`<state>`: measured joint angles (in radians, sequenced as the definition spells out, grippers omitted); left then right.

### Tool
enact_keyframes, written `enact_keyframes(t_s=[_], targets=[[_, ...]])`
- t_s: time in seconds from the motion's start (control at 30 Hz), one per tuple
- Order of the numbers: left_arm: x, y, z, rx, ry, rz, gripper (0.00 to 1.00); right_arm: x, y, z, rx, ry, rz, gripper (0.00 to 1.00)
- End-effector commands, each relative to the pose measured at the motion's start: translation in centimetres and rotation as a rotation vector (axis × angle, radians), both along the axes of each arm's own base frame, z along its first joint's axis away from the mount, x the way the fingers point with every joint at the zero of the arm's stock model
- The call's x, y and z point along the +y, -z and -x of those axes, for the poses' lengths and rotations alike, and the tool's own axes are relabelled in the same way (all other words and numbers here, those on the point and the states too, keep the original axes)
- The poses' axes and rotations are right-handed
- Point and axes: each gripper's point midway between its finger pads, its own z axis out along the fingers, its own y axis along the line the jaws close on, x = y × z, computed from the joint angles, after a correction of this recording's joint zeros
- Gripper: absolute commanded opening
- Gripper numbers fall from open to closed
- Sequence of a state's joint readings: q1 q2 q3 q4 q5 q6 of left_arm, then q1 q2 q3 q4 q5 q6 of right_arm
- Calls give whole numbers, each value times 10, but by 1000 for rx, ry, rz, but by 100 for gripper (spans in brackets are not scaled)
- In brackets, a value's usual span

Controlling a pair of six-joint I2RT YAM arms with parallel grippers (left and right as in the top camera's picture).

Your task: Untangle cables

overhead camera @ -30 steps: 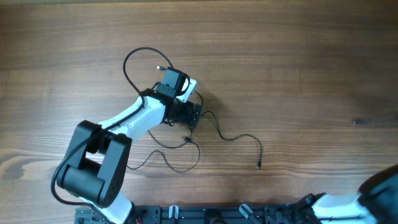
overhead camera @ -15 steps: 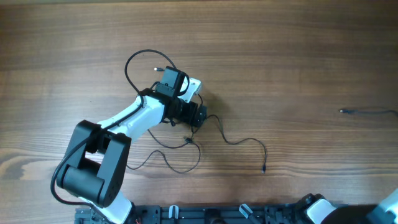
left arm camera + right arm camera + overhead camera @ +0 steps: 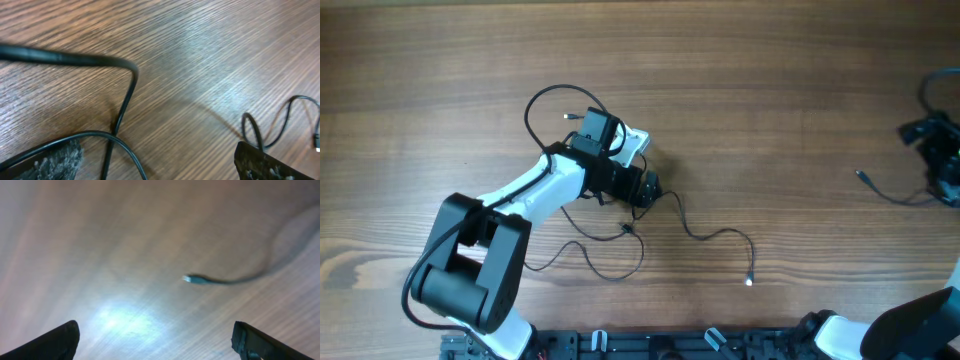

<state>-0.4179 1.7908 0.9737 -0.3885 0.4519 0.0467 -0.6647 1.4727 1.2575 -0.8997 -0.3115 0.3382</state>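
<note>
Overhead, my left gripper (image 3: 645, 188), wide open, is edging right and nudging the cables (image 3: 620, 232) along. One strand (image 3: 885, 192) is now lying well apart, near my right gripper (image 3: 932, 140). At my left wrist, crossed loops (image 3: 120, 142) are still blocking me. At my right wrist, open jaws are hovering near that strand's plug (image 3: 189, 278).

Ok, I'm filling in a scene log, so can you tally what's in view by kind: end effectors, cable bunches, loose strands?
End effectors: 2, left end effector and right end effector
Tangled cable bunch: 1
Separate cable strand: 1
Total: 4
</note>
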Motion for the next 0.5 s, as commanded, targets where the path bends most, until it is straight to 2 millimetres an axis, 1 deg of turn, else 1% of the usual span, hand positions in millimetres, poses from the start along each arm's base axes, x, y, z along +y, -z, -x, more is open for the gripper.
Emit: enact_keyframes(t_s=[0.0,0.03,0.1,0.13,0.2,0.23,0.27,0.37,0.4,0.47], targets=[[-10,-33,-3,-43,12,65,100,-60,20,69,337,487,249,99],[-9,-31,0,-29,11,59,100,-69,19,82,375,553,284,95],[-7,-29,4,-10,11,50,100,-81,19,101,421,638,310,90],[-6,-28,5,-2,11,47,100,-87,22,107,434,659,304,88],[-6,-28,6,4,11,44,100,-101,30,120,455,712,280,88],[-6,-28,6,4,11,45,100,-107,35,122,451,720,258,88],[-6,-28,6,4,11,44,100,-112,41,120,438,694,233,88],[-6,-28,6,3,11,44,100,-122,61,103,379,571,162,88],[-6,-28,6,3,11,44,100,-128,74,93,355,512,138,90],[-6,-28,6,3,11,44,100,-135,88,77,326,393,148,95]])
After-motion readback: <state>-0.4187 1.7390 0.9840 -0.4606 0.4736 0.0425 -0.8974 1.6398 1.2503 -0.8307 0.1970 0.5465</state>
